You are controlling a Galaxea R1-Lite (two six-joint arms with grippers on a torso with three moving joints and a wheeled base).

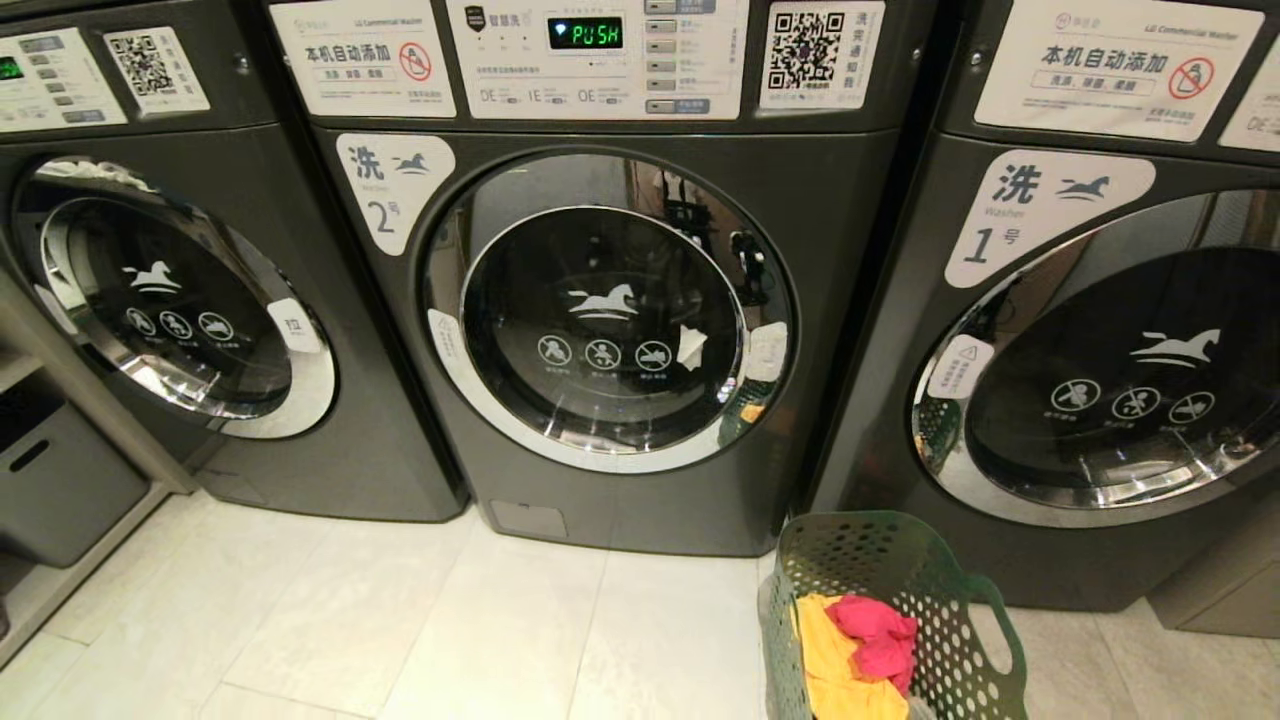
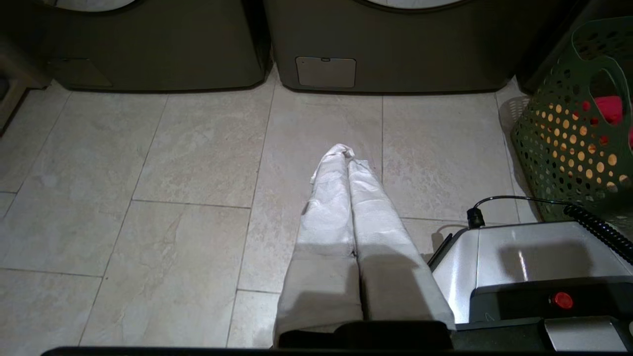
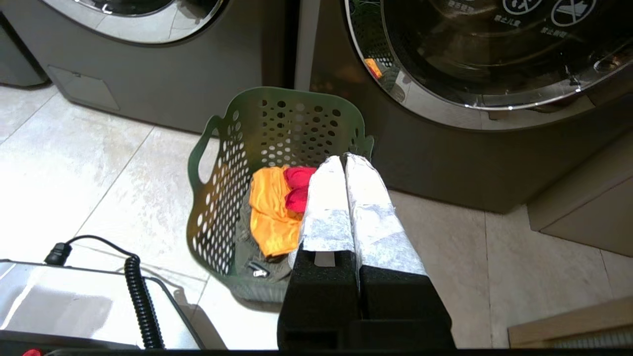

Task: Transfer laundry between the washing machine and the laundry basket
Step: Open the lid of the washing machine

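Laundry (image 1: 855,650) lies in the dark green laundry basket (image 1: 940,590), a yellow-orange garment (image 3: 269,210) touching a pink-red one (image 3: 298,190) over a grey-green piece, and the basket stands on the tiled floor (image 1: 400,620) just before the machine marked 1 (image 1: 1050,330), near the corner of the washing machine (image 1: 610,300) marked 2, whose round door is closed. Left end effector (image 2: 344,151) hangs over bare floor with its white-wrapped fingers pressed together, empty. Right end effector (image 3: 343,158) hovers above the basket's rim, fingers likewise pressed together and empty.
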